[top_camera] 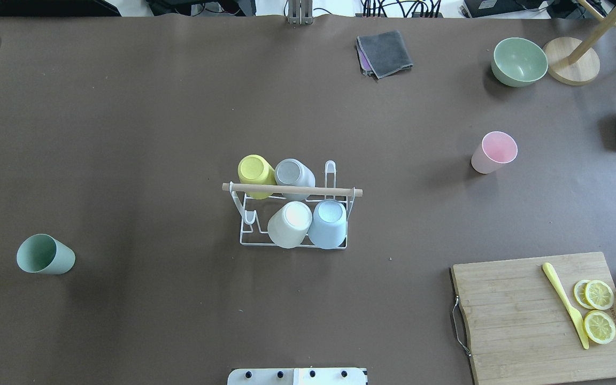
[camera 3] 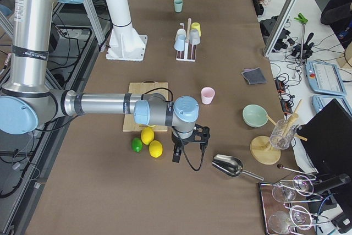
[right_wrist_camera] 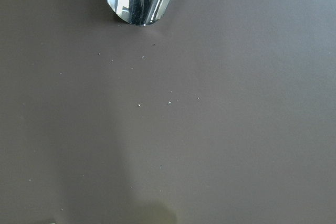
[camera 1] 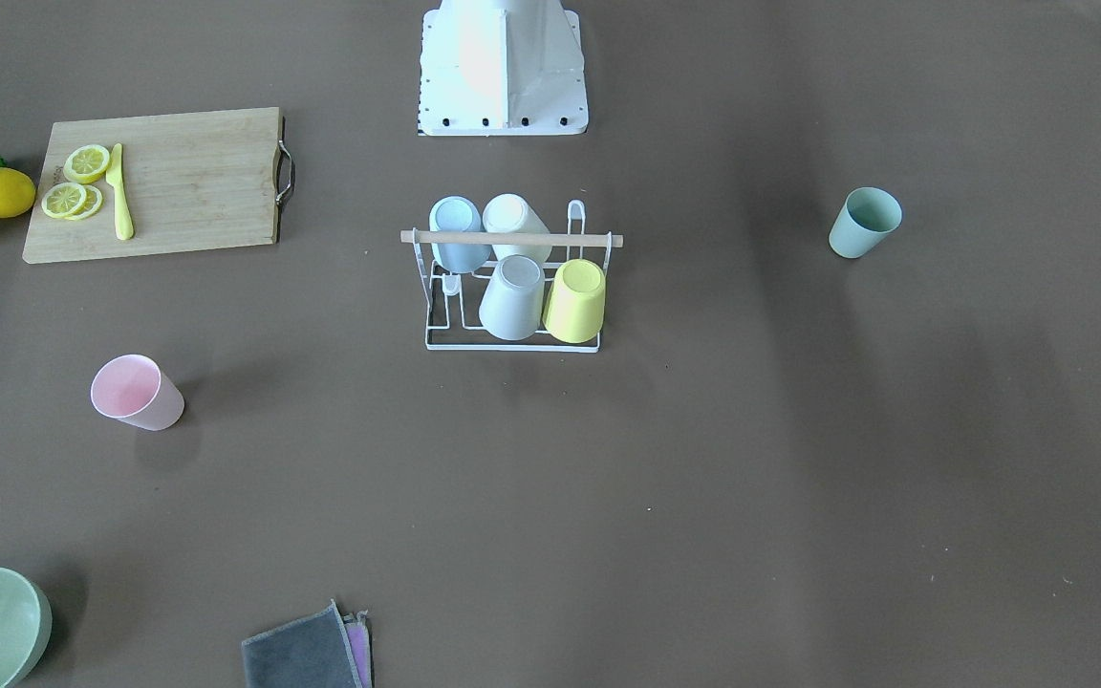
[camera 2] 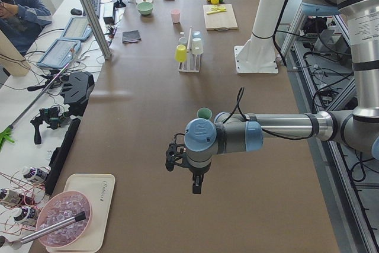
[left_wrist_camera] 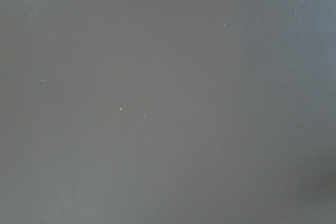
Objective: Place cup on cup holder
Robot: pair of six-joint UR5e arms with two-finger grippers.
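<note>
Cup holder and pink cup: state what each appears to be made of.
Cup holder: thin white-coated wire, probably metal, judging by the slender bent loops; its top rod looks like pale unfinished wood. Pink cup: matte, opaque pastel, likely plastic or a fibre composite; no gloss shows.

A long table under a matte brown cover (top_camera: 126, 107) ran the length of the room. Beside it stood a white workbench (camera 2: 21, 96), crowded with tablets, a keyboard and loose cables. A slanted aluminium frame post (camera 2: 90, 10) rose between the two. The light was soft and even, casting only faint, blurred shadows across the brown surface.
</note>
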